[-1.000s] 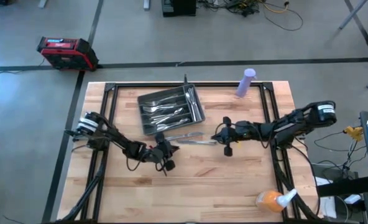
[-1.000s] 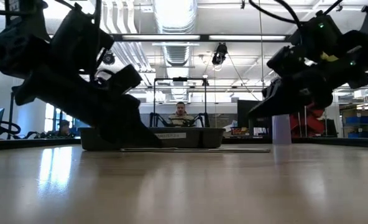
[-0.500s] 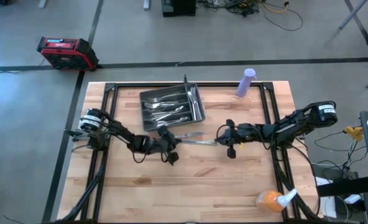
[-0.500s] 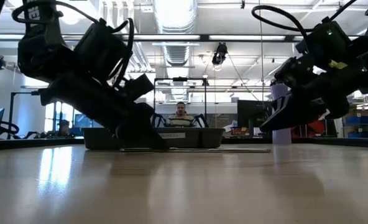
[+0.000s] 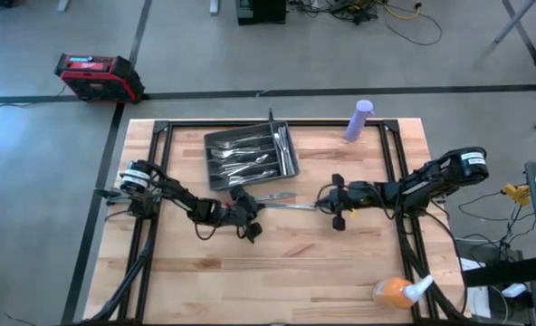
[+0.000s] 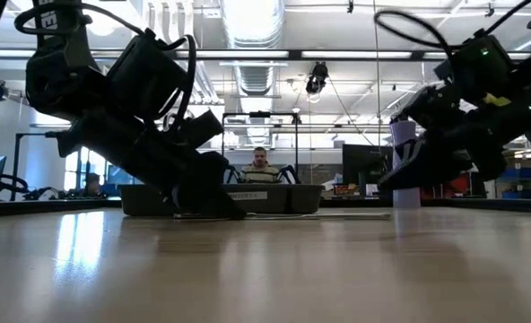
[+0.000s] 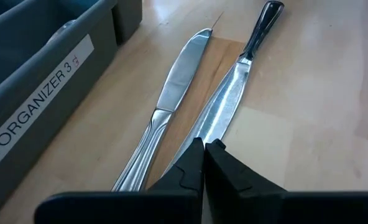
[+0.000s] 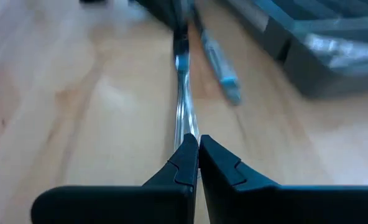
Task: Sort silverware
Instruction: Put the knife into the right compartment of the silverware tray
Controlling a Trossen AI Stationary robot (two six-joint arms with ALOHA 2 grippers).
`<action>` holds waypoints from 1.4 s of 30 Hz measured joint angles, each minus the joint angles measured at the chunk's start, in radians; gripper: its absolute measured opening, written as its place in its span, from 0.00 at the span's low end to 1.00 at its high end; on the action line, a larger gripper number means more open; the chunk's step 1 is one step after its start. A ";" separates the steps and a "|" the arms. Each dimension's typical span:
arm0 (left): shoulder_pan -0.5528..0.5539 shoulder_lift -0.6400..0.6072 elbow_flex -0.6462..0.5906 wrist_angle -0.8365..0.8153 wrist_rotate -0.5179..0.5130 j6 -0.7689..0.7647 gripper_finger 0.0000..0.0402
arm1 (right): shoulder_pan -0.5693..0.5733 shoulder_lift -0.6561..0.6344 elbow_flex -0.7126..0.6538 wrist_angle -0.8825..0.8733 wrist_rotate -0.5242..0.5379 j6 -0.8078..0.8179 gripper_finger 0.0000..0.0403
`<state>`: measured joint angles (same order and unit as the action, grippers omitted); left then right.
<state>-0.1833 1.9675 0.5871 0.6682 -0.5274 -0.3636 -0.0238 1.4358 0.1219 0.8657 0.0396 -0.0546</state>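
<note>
Two silver knives lie side by side on the wooden table, just near of the dark grey tray [image 5: 250, 156] that holds more silverware. My left gripper [image 7: 204, 147] is shut, its tips down at the blade end of the nearer knife [image 7: 229, 102]. The other knife [image 7: 174, 87] lies free beside it. My right gripper [image 8: 194, 142] is shut and lines up with the same knife's handle end [image 8: 183, 106]. In the low view my right gripper [image 6: 407, 175] hangs a little above the table, so it touches nothing. My left gripper's shut fingertips [image 7: 196, 155] come down slanting from the table's left onto the blade end [image 7: 212, 134] of the nearer knife, along its length. The blade runs under the tips, which hide the contact. Whether they press it or only cover it, I cannot tell. The knife lies flat.
A lilac cylinder [image 5: 358, 119] stands at the far edge, right of the tray. An orange and white object [image 5: 399, 290] lies at the near right corner. Black frame rails [image 5: 159, 181] run along the table's left and right sides. Bare wood lies near of the knives.
My left gripper has moved toward the far right, up to the blade end of the nearer knife, and has stayed shut. My right gripper has come down closer to the table at the knife's handle end. Both knives have stayed where they were.
</note>
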 joint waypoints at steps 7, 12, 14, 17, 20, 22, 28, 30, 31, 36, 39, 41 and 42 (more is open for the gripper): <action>0.000 -0.005 -0.005 0.006 0.013 -0.004 0.00 | 0.000 0.125 -0.046 0.219 -0.013 0.047 0.16; 0.000 -0.007 -0.006 0.013 0.013 0.011 0.00 | 0.000 0.301 -0.032 0.382 -0.013 0.023 0.32; 0.001 -0.007 -0.008 0.016 0.015 0.012 0.00 | -0.001 0.390 -0.026 0.503 -0.014 0.005 0.36; 0.001 -0.008 -0.009 0.021 0.016 0.014 0.00 | -0.003 0.526 -0.012 0.645 -0.022 0.001 0.39; 0.001 -0.008 -0.010 0.022 0.016 0.014 0.00 | -0.003 0.650 0.001 0.710 -0.023 0.018 0.38; 0.001 -0.008 -0.010 0.022 0.017 0.014 0.00 | -0.003 0.697 0.013 0.711 -0.025 0.038 0.35; 0.001 -0.008 -0.010 0.022 0.014 0.017 0.00 | -0.003 0.706 0.034 0.691 -0.044 0.037 0.24; 0.001 -0.008 -0.011 0.031 0.013 0.024 0.00 | -0.003 0.705 0.026 0.694 -0.048 0.027 0.18; 0.000 -0.008 -0.014 0.044 0.013 0.033 0.00 | -0.003 0.705 0.025 0.694 -0.049 0.021 0.15; -0.014 -0.025 -0.019 0.126 0.039 0.102 0.00 | -0.001 0.705 0.024 0.689 -0.043 -0.023 0.14; -0.008 -0.052 -0.013 0.176 0.225 0.110 0.00 | 0.010 0.705 0.027 0.689 -0.016 -0.043 0.14; 0.004 -0.063 0.018 0.202 0.312 0.108 0.01 | 0.019 0.704 0.034 0.686 0.003 -0.053 0.14; 0.008 -0.063 0.036 0.199 0.333 0.109 0.02 | 0.023 0.704 0.039 0.685 0.008 -0.059 0.14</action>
<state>-0.1751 1.9045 0.6231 0.8675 -0.1941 -0.2546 -0.0006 2.1395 0.1606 1.5508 0.0477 -0.1141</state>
